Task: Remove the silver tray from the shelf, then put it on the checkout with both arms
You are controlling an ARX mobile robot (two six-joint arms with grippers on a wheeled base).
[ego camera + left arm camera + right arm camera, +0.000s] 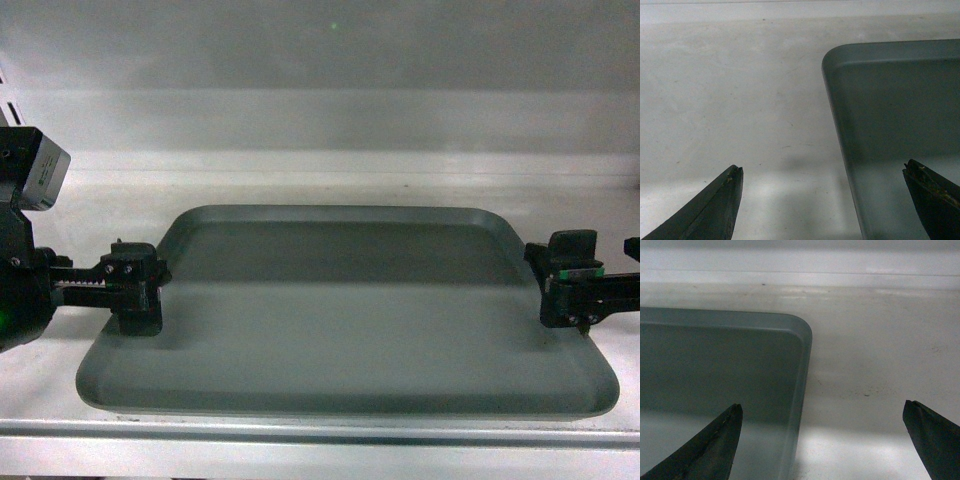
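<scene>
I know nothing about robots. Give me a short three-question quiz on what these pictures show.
1. True or false: the tray lies on the shelf.
2. In each wrist view, the fingers: A) are pressed together, B) stand apart, one over the tray and one over the shelf, C) both hang over the shelf.
3. Fill in: the left gripper is at the tray's ___ edge, the right gripper at its right edge.

Key: 1 true; 2 B; 3 left.
</scene>
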